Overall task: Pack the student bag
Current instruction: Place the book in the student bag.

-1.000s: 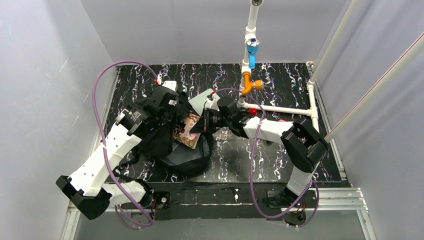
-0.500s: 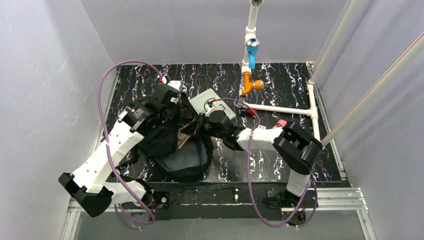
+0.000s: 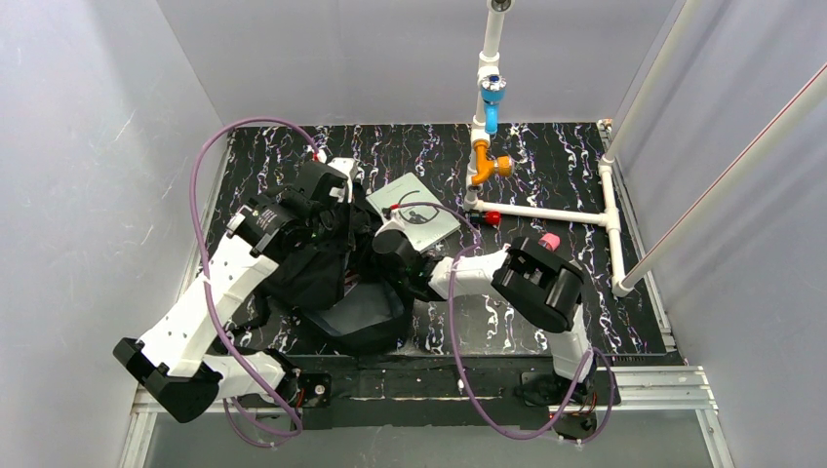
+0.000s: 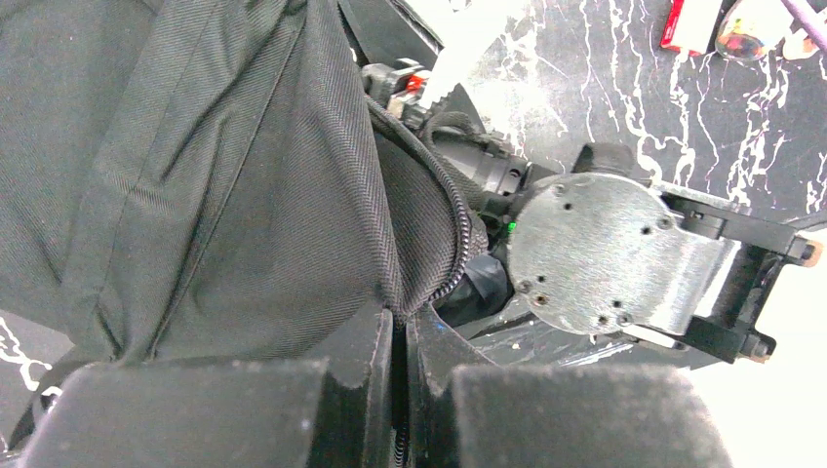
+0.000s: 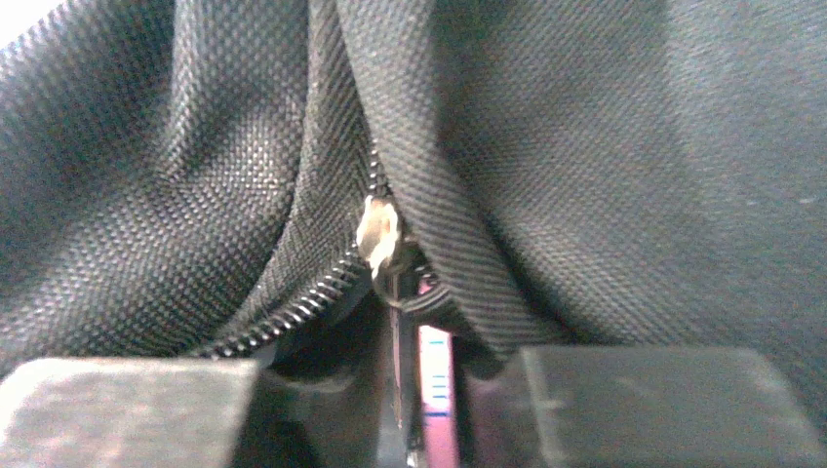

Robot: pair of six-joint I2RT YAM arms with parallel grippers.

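The student bag [image 3: 356, 312], a large black backpack, lies between the two arms. My left gripper [image 3: 330, 222] is shut on the bag's fabric edge beside the zipper [image 4: 458, 244] and holds the mouth up; in the left wrist view its fingers [image 4: 375, 361] pinch the cloth. My right gripper [image 3: 382, 258] reaches down into the bag's mouth. In the right wrist view, black bag fabric [image 5: 634, 146] fills the frame and a metal zipper slider [image 5: 378, 234] sits just ahead. A thin pink-edged book [image 5: 436, 390] stands between my right gripper's [image 5: 424, 390] jaws, which are parted wider than it.
A grey flat notebook [image 3: 414, 210] lies behind the bag. A small red item [image 3: 492, 216] and a pink eraser [image 3: 549, 240] sit by the white pipe frame [image 3: 546, 213], which carries blue and orange fittings [image 3: 491, 117]. The right arm's metal wrist plate [image 4: 605, 253] is close to the left gripper.
My right arm moved left and down into the bag's mouth; the patterned book it carried has dropped out of the top view. Its jaws have widened. My left gripper kept its grip.
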